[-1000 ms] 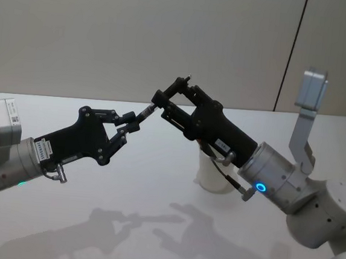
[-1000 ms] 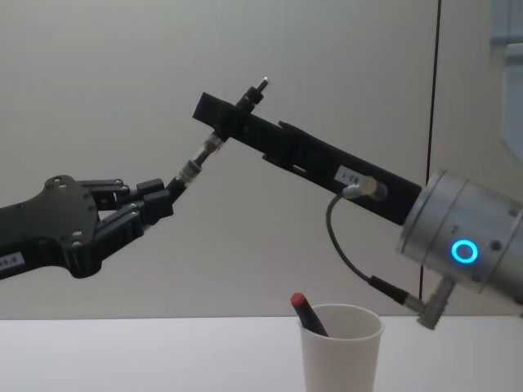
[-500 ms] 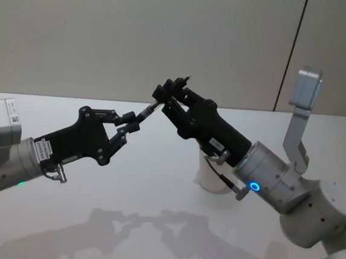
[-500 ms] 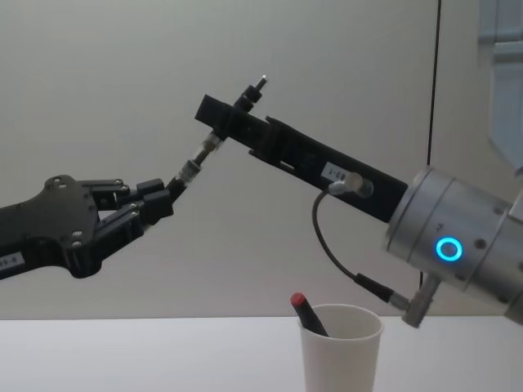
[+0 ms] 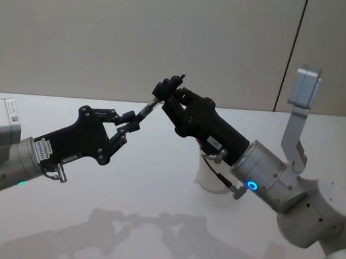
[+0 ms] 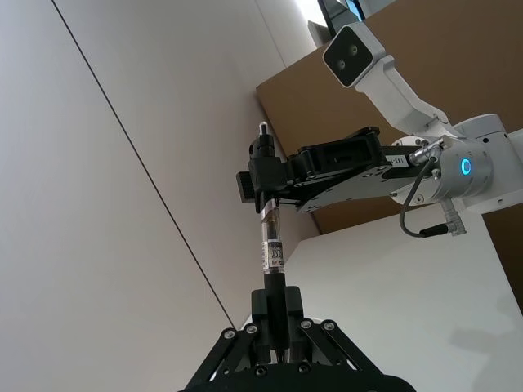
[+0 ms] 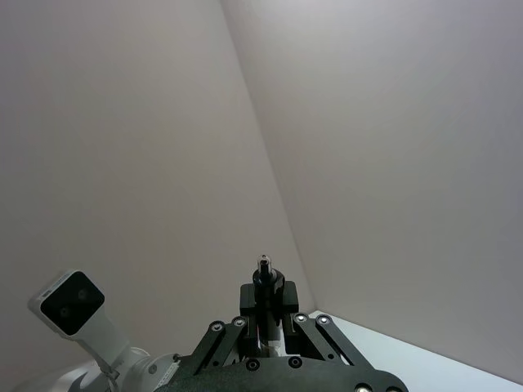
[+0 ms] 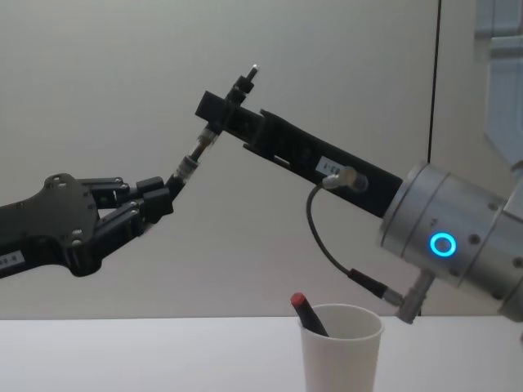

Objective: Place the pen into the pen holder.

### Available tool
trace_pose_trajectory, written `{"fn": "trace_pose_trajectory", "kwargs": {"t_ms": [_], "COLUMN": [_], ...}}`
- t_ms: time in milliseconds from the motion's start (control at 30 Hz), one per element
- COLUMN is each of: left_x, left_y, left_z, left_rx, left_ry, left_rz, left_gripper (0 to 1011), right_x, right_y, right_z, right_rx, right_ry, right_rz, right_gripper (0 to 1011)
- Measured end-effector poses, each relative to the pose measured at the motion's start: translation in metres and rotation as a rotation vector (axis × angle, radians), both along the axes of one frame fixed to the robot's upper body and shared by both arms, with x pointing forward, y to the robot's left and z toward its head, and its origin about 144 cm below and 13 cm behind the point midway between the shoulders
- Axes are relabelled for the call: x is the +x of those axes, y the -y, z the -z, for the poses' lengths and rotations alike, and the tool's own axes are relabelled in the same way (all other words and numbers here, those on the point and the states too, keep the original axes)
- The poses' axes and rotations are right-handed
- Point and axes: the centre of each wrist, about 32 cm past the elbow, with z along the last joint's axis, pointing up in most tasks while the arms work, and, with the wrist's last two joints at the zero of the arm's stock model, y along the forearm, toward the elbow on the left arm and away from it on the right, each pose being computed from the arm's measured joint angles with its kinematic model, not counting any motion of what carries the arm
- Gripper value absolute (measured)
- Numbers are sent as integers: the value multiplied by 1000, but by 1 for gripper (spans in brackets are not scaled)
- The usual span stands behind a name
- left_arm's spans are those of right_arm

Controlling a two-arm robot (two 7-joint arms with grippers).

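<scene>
1. White paper cup pen holder (image 8: 341, 349) on the pale table (image 5: 156, 182), red-capped marker (image 8: 307, 314) already inside.
2. Slim clear-barrelled pen (image 8: 198, 148) in mid-air, well above the holder.
3. Left gripper (image 8: 163, 196) clamped on its lower end.
4. Right gripper (image 8: 227, 106) clamped on its upper end, probably for a handover.

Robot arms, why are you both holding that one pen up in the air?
It is a hand-over in mid-air. The left hand grips the lower end of the pen, and the right hand is closed on its upper end, so both hold it at once, well above the table. The pen holder, a white paper cup, stands below on the table with a red-tipped pen already in it. The shared pen has not gone in yet.
</scene>
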Motion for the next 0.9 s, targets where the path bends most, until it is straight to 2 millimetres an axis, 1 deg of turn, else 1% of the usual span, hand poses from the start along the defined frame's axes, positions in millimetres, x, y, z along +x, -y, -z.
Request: {"fn": "trace_pose_trajectory", "kwargs": {"t_ms": [200,267,333,400,433,500,533,567,600,633,667,700,900], "left_x": [0,0,0,0,0,0,0,0,0,0,0,0,0], "left_y": [0,0,0,0,0,0,0,0,0,0,0,0,0], "left_z": [0,0,0,0,0,0,0,0,0,0,0,0,0], "left_rx": [1,3,3,3,3,3,3,3,3,3,3,3,3], "left_ry": [0,-1,-1,-1,-1,-1,-1,-1,-1,-1,-1,-1,-1], "left_rz": [0,0,0,0,0,0,0,0,0,0,0,0,0], "left_gripper": [129,168,236,270,322,388,406,450,465,510,521,570,749], "right_x": [0,0,0,1,1,1,1,1,1,1,1,2,2], "right_y": [-1,0,-1,-1,-1,-1,-1,-1,-1,-1,-1,0,0], "right_z": [-1,-1,-2,-2,-2,-2,-2,-2,-2,-2,-2,-2,-2], "right_rx": [6,8,9,10,10,10,11,11,11,11,11,11,12], "right_ry": [2,5,5,6,6,5,5,5,5,6,6,6,7], "right_rz": [4,7,7,8,8,10,10,11,11,11,11,12,14], "right_gripper": [154,153,153,153,153,154,153,153,153,153,153,153,153]}}
